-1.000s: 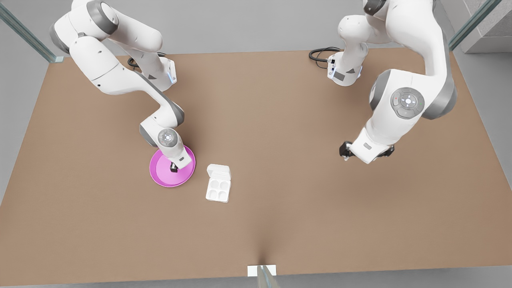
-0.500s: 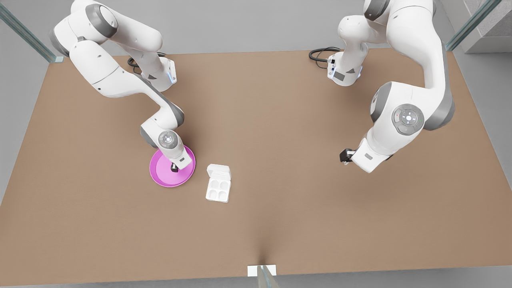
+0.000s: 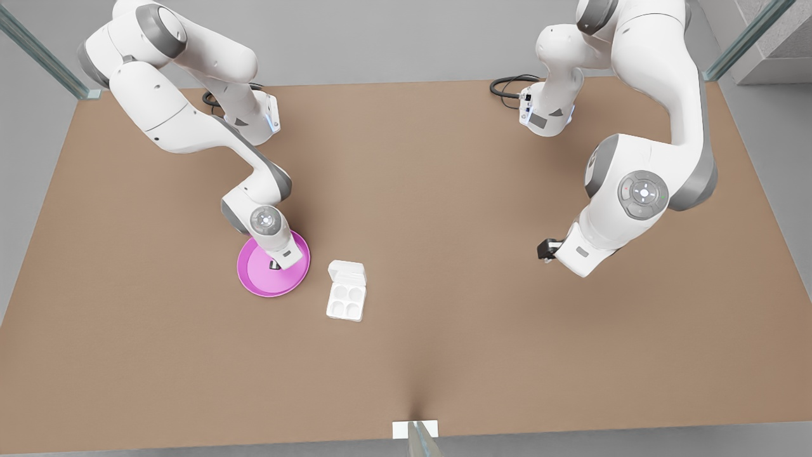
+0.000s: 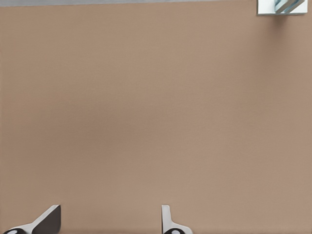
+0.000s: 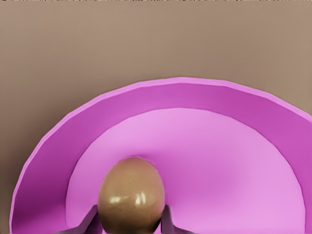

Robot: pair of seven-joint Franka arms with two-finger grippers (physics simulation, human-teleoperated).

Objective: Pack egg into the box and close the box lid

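Note:
The tan egg (image 5: 131, 197) rests on the pink plate (image 5: 195, 97), and my right gripper (image 3: 274, 264) stands over that plate (image 3: 254, 279) at the front view's left. Its fingers (image 5: 90, 218) press against both sides of the egg, shut on it. Just to the plate's right, the white box (image 3: 346, 303) lies with its four cups bare. The box lid (image 3: 347, 273) stands open, tilted up at the box's far end. Far off at the front view's right, my left gripper (image 3: 547, 249) hangs over bare table, its fingers (image 4: 48, 220) apart with nothing between them.
The brown table (image 3: 444, 190) spreads wide between the two arms. A white marker with a glass post (image 3: 415, 430) sits at the near edge and also appears as the marker (image 4: 282, 6) in the left wrist view. Black cables (image 3: 507, 86) lie by the far arm base.
The left arm's elbow sank and its wrist turned, shifting that gripper slightly to the front view's left. The right gripper edged up a little over the plate.

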